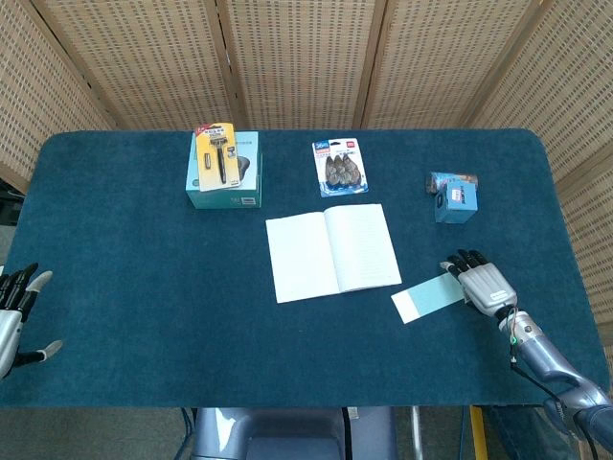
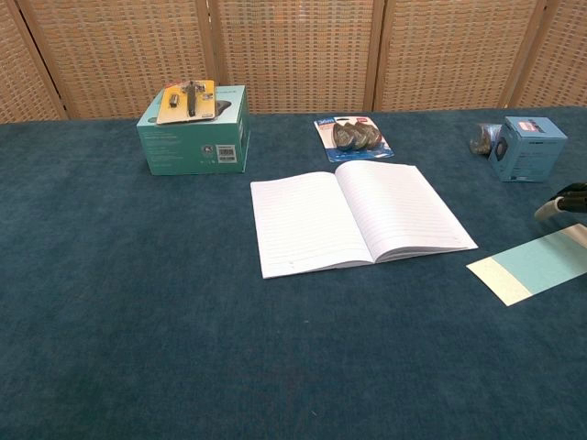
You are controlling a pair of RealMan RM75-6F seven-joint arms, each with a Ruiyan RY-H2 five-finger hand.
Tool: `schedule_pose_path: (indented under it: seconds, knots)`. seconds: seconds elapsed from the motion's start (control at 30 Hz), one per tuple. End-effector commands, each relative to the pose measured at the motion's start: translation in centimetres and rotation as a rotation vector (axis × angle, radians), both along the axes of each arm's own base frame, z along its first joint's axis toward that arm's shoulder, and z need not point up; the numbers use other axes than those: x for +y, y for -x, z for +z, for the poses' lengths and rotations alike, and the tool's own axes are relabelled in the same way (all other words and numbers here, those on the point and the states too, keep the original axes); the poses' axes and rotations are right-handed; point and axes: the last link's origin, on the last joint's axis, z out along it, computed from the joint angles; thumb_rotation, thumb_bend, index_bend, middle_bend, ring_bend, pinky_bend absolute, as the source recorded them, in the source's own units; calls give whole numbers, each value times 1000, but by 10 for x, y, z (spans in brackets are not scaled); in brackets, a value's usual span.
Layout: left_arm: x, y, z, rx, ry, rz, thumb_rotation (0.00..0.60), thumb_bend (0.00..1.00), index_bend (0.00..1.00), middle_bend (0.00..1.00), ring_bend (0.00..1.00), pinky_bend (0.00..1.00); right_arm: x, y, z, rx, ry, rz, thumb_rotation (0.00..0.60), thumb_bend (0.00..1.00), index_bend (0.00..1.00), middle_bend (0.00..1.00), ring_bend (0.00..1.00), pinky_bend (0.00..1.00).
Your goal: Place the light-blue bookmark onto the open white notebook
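Two hands are showing. Our right hand is resting its fingertips on the light-blue bookmark, fingers curled, beside the white notebook. Our left hand is spreading wide, holding nothing.

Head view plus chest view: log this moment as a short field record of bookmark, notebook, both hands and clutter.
bookmark: light-blue strip, flat on the cloth, right of the notebook, not on it
notebook: white, open, pages bare
right hand: at the bookmark's right end, fingers over its edge; a grip cannot be confirmed
left hand: at the table's left edge, fingers apart, holding nothing
clutter: teal box with a razor pack on top; blister pack; small blue box
task: not done
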Motion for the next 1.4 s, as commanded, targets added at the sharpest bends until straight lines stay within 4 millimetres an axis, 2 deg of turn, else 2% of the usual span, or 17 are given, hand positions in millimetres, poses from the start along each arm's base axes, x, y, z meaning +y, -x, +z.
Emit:
schedule_pose_path:
  seconds: [0.03,0.27,0.57,1.13,1.4]
  knots:
    - [0,0,0,0,1,1,600,0,0,0,0,0,-1,0,-1,-4,0,-3,600,1000,150,139,0,87]
    - [1,0,-2,4,8,1,600,0,0,0,0,0,1,5,-3,19,-21,-23,600,1000,153,141,0,97]
    - [1,-1,-4,7,16,2,600,0,0,0,0,0,5,19,3,82,-40,-98,600,1000,215,195,0,136]
    - [0,-2,-8,17,24,1,600,0,0,0,0,0,33,40,25,101,-19,-153,600,1000,219,198,0,159]
    - [0,-2,-7,15,22,1,600,0,0,0,0,0,44,37,33,100,-5,-136,600,1000,219,183,0,165]
